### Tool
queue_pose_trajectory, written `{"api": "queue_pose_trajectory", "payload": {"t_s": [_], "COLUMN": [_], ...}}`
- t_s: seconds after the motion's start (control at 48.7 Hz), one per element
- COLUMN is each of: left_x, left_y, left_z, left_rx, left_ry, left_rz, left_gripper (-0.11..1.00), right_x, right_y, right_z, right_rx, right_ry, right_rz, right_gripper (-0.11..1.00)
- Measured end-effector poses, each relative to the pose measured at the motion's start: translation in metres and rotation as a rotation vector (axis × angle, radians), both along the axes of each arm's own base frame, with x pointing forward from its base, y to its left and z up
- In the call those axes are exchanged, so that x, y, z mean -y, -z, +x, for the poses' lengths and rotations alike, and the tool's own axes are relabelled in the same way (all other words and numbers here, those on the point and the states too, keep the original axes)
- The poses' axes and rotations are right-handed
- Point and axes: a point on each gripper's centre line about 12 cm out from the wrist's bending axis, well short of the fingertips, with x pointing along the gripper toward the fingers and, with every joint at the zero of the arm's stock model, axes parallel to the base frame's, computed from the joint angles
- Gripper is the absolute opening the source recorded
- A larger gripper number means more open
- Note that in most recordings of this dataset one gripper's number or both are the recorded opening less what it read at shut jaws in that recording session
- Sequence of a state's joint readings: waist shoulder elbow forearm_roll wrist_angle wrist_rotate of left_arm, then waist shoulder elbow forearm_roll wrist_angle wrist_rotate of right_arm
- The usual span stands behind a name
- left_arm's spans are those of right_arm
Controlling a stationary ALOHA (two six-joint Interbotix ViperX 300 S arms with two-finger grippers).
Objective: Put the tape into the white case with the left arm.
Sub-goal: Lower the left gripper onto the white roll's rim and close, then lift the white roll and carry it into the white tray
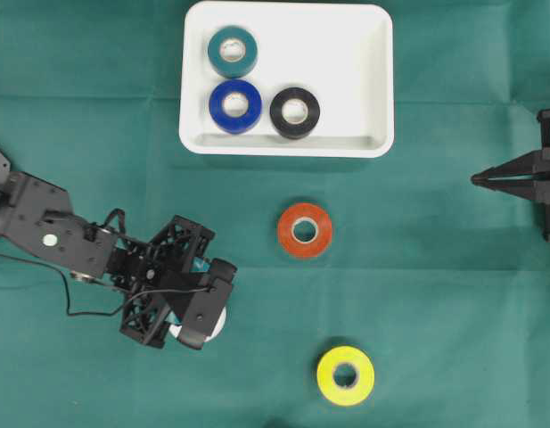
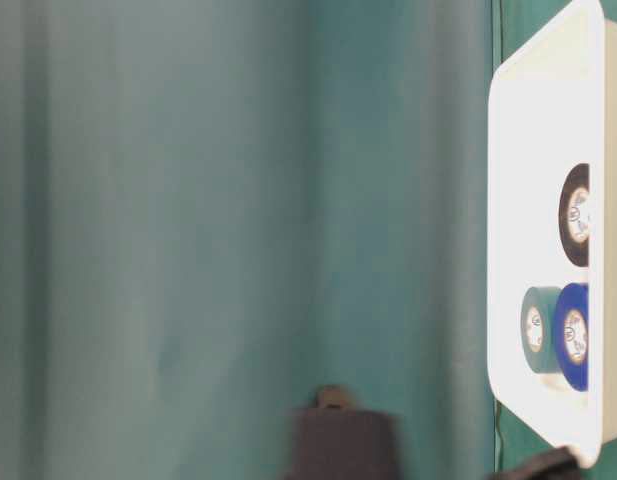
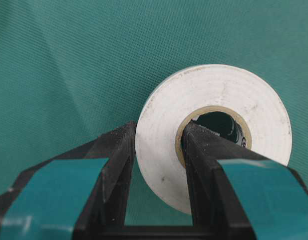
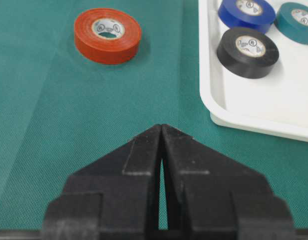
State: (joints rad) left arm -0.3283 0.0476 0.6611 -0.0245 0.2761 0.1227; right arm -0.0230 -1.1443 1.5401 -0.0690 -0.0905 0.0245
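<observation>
The green tabletop point(image 1: 96, 107) carries the white case point(image 1: 364, 53), already holding 3 rolls. The left hand point(image 3: 156, 145) pinches 1 wall of the white tape point(image 3: 213, 130), well short of the case. That thin grip could let the roll swing or slip on lifting.

Overhead looks straight down on the whole desk point(image 1: 96, 107); the table-level view, turned sideways, shares the white case point(image 1: 373, 80) with the close right wrist camera.
</observation>
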Motion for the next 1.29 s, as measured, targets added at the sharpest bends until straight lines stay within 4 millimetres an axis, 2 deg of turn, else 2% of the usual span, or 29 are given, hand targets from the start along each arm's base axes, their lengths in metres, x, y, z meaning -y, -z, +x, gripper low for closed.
{"api": "queue_pose_trajectory", "payload": {"t_s": [0.226,0.349,0.452,0.595,1.088,1.293], "left_x": [0.001,0.0,-0.01,-0.038,-0.152,-0.185], "left_y": [-0.04,-0.048,-0.048,-0.048,-0.051,-0.047], "left_z": [-0.003,-0.005,-0.001,0.006,0.03,0.044], "left_rx": [0.052,0.068,0.069,0.07,0.114,0.117], "left_ry": [0.006,0.007,-0.022,-0.101,-0.389,-0.423], "left_rz": [-0.019,-0.023,-0.022,-0.018,0.006,0.046], "left_gripper": [0.26,0.26,0.26,0.26,0.26,0.26], "right_x": [0.0,0.0,0.0,0.0,0.0,0.0], "right_y": [0.0,0.0,0.0,0.0,0.001,0.001], "right_z": [0.0,0.0,0.0,0.0,-0.001,-0.001], "right_rx": [0.0,0.002,0.002,0.002,0.005,0.003], "right_ry": [0.0,0.001,0.0,0.0,0.0,-0.001], "right_rz": [0.0,0.001,0.0,0.0,0.002,0.0], "right_gripper": [-0.09,-0.1,-0.1,-0.1,-0.1,-0.09]}}
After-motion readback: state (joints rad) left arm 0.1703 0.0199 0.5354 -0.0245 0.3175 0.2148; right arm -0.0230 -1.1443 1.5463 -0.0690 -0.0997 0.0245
